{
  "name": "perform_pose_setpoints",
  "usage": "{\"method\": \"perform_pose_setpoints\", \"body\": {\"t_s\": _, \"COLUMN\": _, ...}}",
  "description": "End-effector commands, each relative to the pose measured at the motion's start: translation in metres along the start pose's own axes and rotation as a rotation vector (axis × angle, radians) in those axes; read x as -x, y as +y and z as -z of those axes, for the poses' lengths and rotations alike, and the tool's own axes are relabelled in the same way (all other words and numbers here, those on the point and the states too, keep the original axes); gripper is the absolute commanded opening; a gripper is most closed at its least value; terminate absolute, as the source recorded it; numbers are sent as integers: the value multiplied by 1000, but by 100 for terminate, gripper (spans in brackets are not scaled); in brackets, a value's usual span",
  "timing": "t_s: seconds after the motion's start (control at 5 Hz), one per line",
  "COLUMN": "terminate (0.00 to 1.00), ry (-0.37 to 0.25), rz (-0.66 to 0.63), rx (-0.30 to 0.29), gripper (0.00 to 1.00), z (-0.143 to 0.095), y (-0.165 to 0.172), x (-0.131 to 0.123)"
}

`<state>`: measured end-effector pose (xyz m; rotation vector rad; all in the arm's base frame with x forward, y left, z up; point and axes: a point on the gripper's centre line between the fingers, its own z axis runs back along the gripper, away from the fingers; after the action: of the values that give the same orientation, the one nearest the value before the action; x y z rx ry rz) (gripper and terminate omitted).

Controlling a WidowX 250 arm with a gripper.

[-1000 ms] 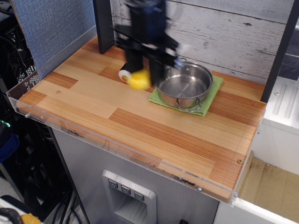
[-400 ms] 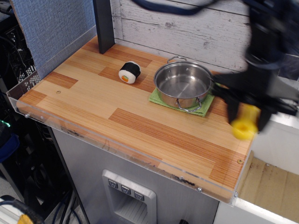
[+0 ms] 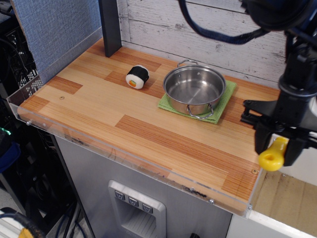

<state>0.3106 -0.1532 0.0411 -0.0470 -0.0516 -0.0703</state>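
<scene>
1. The black gripper (image 3: 277,148) hangs at the right-hand edge of the striped wooden tabletop (image 3: 148,134), its fingers clamped on a small yellow plastic piece (image 3: 271,159).
2. A shiny steel two-handled pot (image 3: 194,90) sits on a green cloth mat (image 3: 227,99), apart from the gripper.
3. A black-and-white toy sushi roll (image 3: 137,77) lies near the pot, on its far side from the gripper.

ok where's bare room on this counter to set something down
The widest bare wood is the front strip of the counter, from the clear front lip up to the sushi roll and the pot on its green cloth. The left end is bare too. Crowded at the right edge, where the tool holds a yellow piece.
</scene>
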Motion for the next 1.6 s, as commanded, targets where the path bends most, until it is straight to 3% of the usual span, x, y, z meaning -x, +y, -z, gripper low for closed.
{"method": "perform_pose_setpoints", "body": {"t_s": 0.0, "terminate": 0, "ry": -56, "rz": 39, "rx": -12, "gripper": 0, "z": -24, "y": 21, "x": -4}}
{"method": "perform_pose_setpoints", "body": {"t_s": 0.2, "terminate": 0, "ry": -79, "rz": 35, "rx": -5, "gripper": 0, "z": -35, "y": 23, "x": 0}}
{"method": "perform_pose_setpoints", "body": {"t_s": 0.6, "terminate": 0, "ry": -21, "rz": -34, "rx": -62, "gripper": 0, "z": -9, "y": 39, "x": 4}}
{"method": "perform_pose_setpoints", "body": {"t_s": 1.4, "terminate": 0, "ry": 77, "rz": -56, "rx": -87, "gripper": 0, "z": 22, "y": 58, "x": 4}}
